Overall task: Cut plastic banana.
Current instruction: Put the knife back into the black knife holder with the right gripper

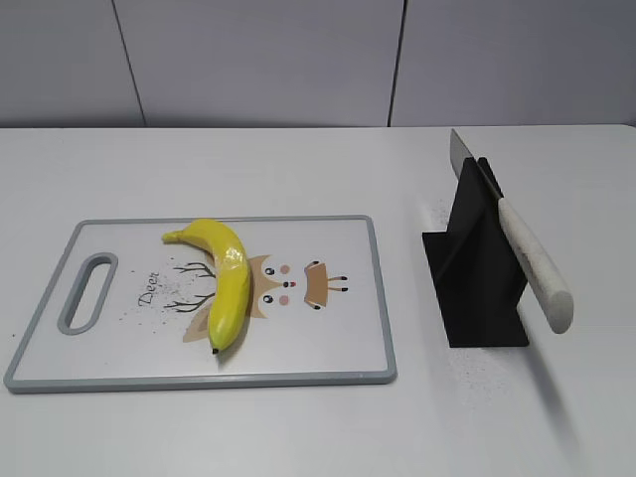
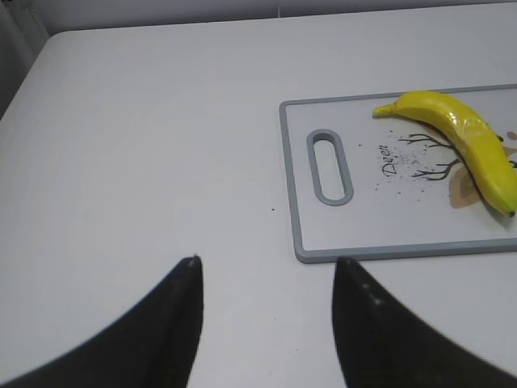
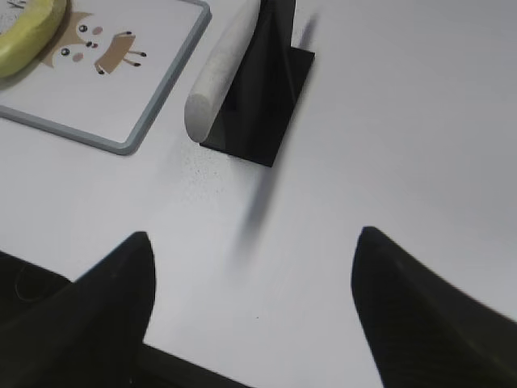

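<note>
Nearest the robot, both grippers hang over bare table, neither seen in the exterior view. Left gripper [image 2: 266,279] has its fingers spread apart, nothing between them, near the cutting board's handle end. Right gripper [image 3: 254,259] is likewise wide apart and empty, short of the knife stand.

Next out: cutting board [image 1: 328,348], grey-rimmed, white, deer print, slot handle at left. The plastic banana [image 1: 229,278] lies on it, left of centre, stem end toward the far edge, black tip toward the near edge, curve bulging right. Looks glossy and hard (likely light, stiff and slippery, so it may roll or skid under a blade). Best hold probably at the thick middle or stem half, pinning it down while cutting the free end.

Right of the board, a small gap from it: black stand [image 1: 477,288], the only holder here. It carries the knife [image 1: 532,263], blade slotted in, tilted, white handle sticking out toward the near right. The handle looks like the place to grip.

Farthest: grey wall panels.
</note>
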